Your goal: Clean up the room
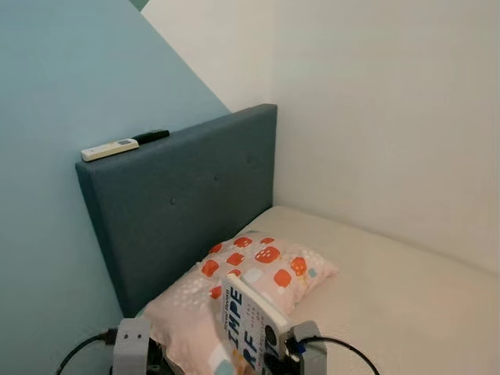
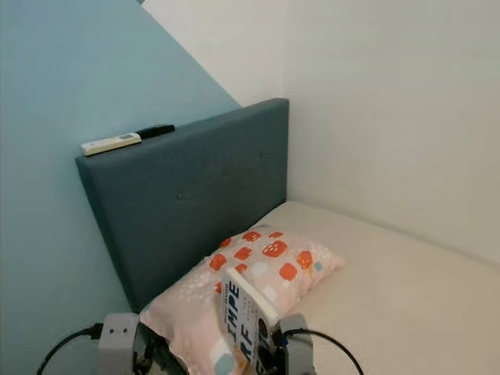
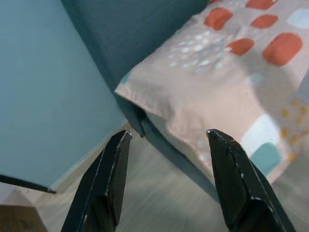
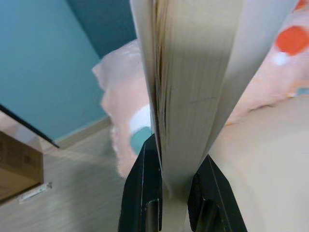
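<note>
My right gripper [image 4: 176, 169] is shut on a white paperback book [image 1: 248, 322] with dark cover lettering, held upright over the near end of a pink pillow [image 1: 269, 275] with orange and pale patches. The book's page edges [image 4: 193, 77] rise between the two black fingers [image 4: 144, 193]. My left gripper [image 3: 169, 159] hangs open with nothing in it, above the pillow's corner [image 3: 203, 96] and the bed's edge. The left wrist [image 1: 131, 344] sits low at the left, beside the pillow.
A blue padded headboard [image 1: 180, 195] stands against a teal wall. A white remote [image 1: 109, 148] and a black remote [image 1: 150, 137] lie on its top edge. The cream mattress [image 1: 391, 289] stretches right to a white wall. Wood floor [image 3: 154, 203] and a cardboard box [image 4: 17, 169] lie beside the bed.
</note>
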Robot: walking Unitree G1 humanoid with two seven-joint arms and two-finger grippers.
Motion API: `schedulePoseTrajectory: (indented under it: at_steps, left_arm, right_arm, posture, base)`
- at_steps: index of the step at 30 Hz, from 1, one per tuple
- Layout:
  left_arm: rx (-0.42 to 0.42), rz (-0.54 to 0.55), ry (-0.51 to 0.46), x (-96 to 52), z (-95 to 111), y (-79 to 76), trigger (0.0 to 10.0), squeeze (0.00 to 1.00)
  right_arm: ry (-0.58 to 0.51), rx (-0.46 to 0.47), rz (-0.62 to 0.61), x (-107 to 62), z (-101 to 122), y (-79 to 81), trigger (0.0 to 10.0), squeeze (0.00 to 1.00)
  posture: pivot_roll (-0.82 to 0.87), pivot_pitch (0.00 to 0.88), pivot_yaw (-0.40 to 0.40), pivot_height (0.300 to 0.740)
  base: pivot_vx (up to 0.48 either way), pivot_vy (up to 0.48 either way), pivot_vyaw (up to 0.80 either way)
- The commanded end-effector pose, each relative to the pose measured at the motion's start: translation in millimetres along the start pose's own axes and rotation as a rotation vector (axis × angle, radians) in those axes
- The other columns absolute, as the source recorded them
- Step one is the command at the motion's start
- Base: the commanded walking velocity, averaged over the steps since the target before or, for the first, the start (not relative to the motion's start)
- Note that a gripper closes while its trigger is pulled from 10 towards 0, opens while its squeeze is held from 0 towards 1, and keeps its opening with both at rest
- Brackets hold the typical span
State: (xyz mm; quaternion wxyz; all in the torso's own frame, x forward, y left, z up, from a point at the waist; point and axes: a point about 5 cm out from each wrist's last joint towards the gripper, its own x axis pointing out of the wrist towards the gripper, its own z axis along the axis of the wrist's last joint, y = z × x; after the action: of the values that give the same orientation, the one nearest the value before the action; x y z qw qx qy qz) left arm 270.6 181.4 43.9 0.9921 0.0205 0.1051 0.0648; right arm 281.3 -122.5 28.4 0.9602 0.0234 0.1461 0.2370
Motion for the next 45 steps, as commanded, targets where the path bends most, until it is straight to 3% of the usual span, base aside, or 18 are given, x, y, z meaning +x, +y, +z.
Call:
schedulePoseTrajectory:
  at_steps: [1, 25, 45]
  left_arm:
    - [0.000, 0.007, 0.023, -0.1, -4.4, 0.6, 10.0, 0.00]
    - [-0.018, 0.006, 0.031, 3.3, -3.8, -1.6, 10.0, 0.00]
    - [-0.004, -0.015, 0.027, 2.3, -3.6, -3.6, 10.0, 0.00]
  right_arm:
    - [-0.033, -0.007, -0.003, -0.2, 3.3, -0.6, 10.0, 0.00]
    - [-0.015, 0.030, -0.039, 0.5, 2.7, -5.3, 10.0, 0.00]
    - [-0.016, 0.071, -0.050, -0.1, 4.6, -10.3, 10.0, 0.00]
  posture:
    - [0.02, 0.086, -0.006, 0.740]
    - [0.01, 0.087, -0.010, 0.735]
    - [0.01, 0.095, -0.008, 0.655]
  base:
    - [0.000, 0.000, 0.00]
    - [0.000, 0.000, 0.00]
    - [0.000, 0.000, 0.00]
